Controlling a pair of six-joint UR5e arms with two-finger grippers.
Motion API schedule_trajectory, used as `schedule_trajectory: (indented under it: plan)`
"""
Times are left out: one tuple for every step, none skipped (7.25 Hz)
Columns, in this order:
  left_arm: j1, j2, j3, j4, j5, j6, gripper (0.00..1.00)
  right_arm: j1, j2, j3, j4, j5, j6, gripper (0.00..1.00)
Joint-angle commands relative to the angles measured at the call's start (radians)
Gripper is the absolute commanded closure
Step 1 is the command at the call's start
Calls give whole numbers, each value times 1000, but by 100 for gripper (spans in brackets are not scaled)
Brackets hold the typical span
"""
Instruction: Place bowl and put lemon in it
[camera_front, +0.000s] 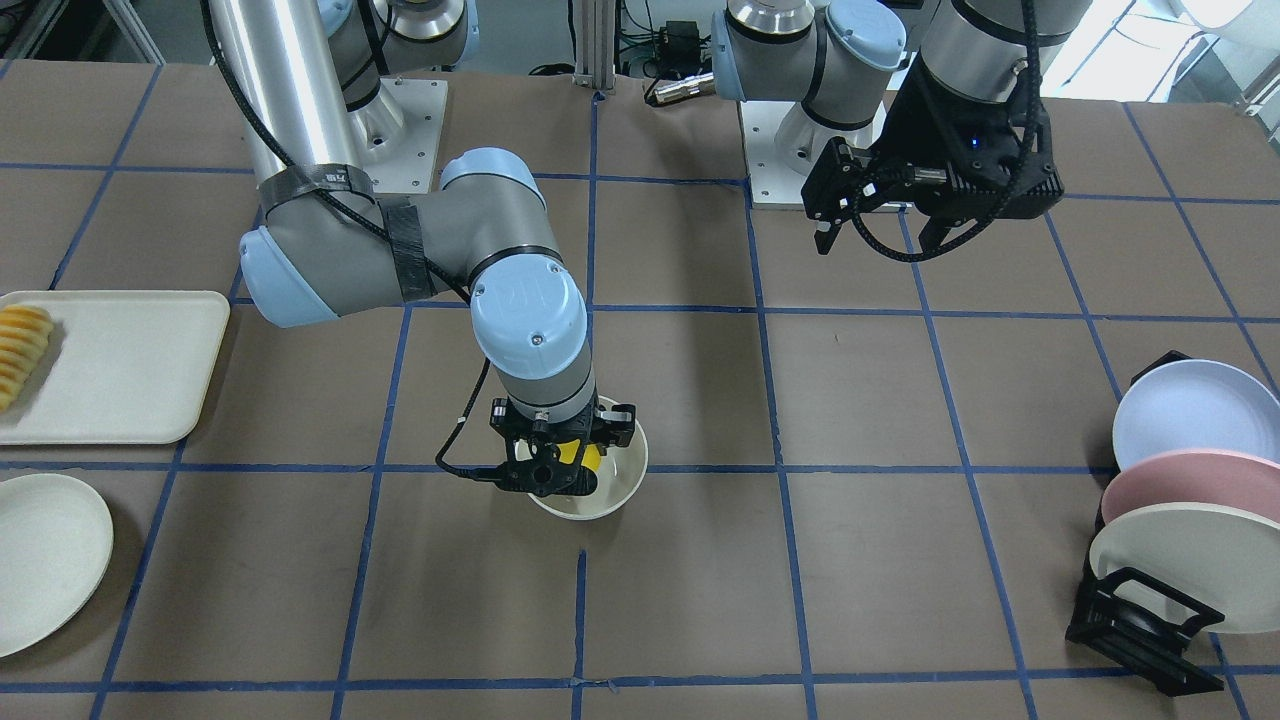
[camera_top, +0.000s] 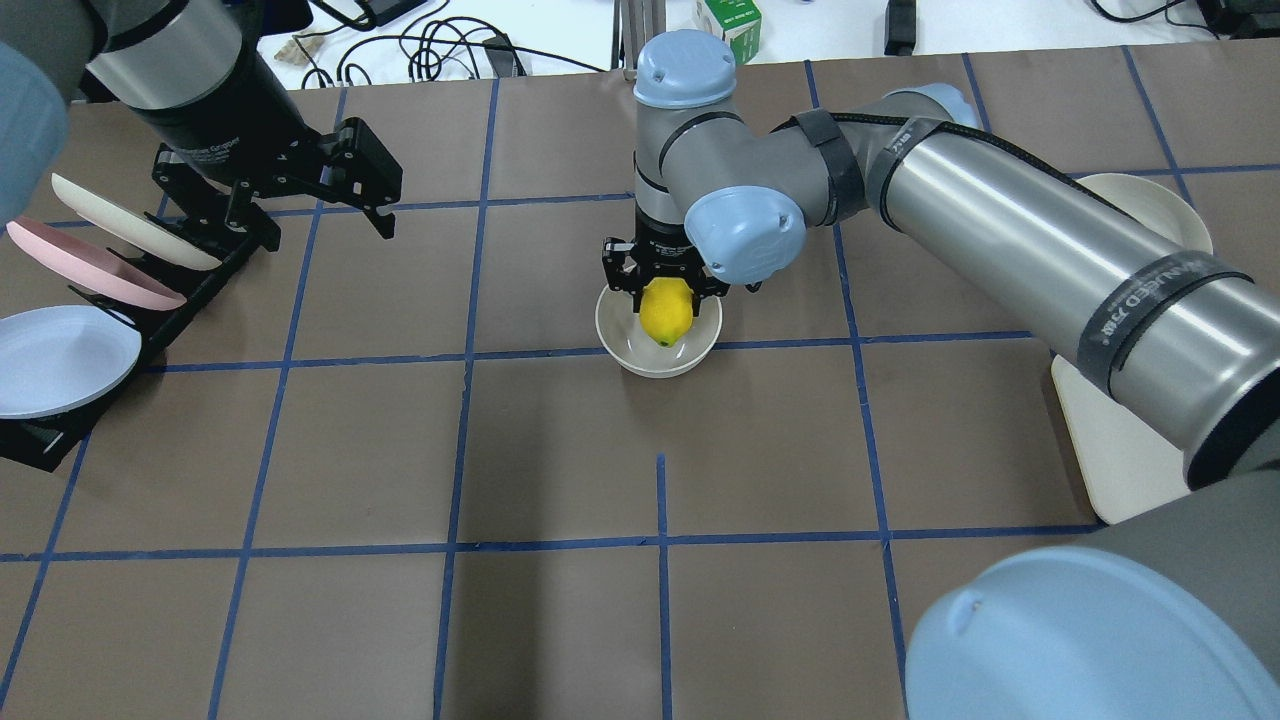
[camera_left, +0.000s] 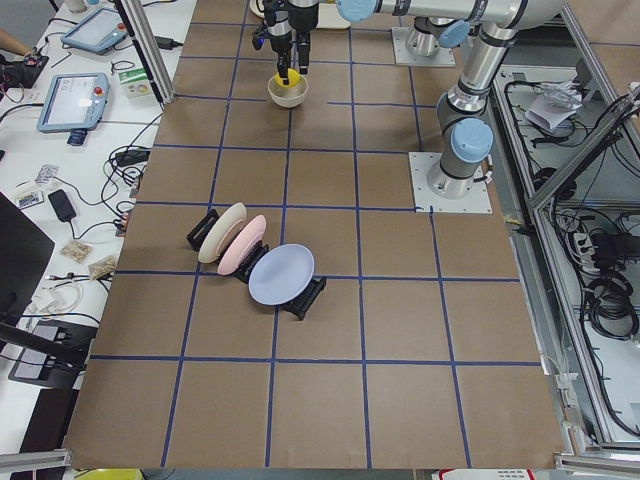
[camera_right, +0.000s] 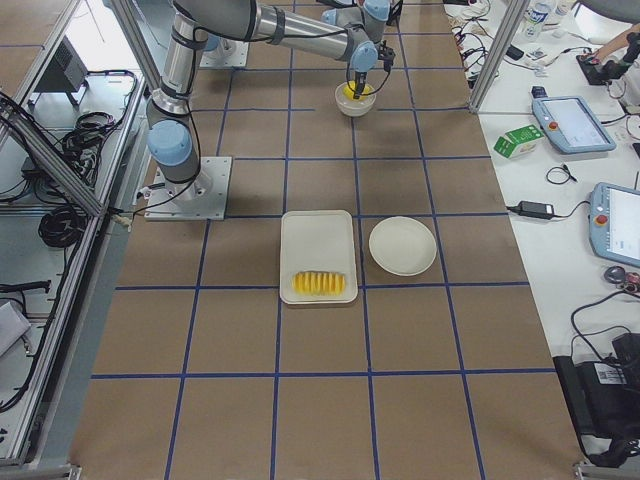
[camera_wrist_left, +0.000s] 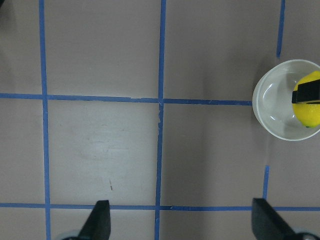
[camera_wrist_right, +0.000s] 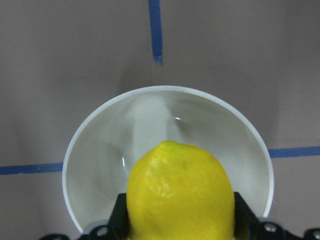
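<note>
The cream-white bowl (camera_front: 612, 492) stands on the table near its middle; it also shows in the overhead view (camera_top: 640, 355) and the left wrist view (camera_wrist_left: 275, 110). My right gripper (camera_top: 667, 300) is shut on the yellow lemon (camera_top: 667, 312) and holds it just over the bowl's inside. In the right wrist view the lemon (camera_wrist_right: 180, 192) sits between the fingers above the bowl (camera_wrist_right: 100, 150). I cannot tell whether the lemon touches the bowl. My left gripper (camera_top: 315, 215) is open and empty, well above the table to the bowl's left; its fingers (camera_wrist_left: 100, 220) stand wide apart.
A black rack (camera_top: 60, 440) with blue, pink and cream plates stands at the table's left end. A cream tray (camera_front: 120, 365) with a ridged bread roll and a flat cream plate (camera_front: 40, 560) lie on my right side.
</note>
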Motion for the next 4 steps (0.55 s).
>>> schedule_trajectory:
  plan:
    - [0, 4, -7, 1, -1, 4, 0, 0, 11, 8, -12, 13, 0, 100]
    - [0, 2, -9, 3, 0, 11, 0, 0, 19, 18, -13, 13, 0, 100]
    - [0, -6, -9, 12, 6, 30, 0, 0, 28, 20, -13, 13, 0, 100]
    - [-1, -7, -9, 22, 28, 38, 0, 0, 33, 20, -20, 15, 0, 100]
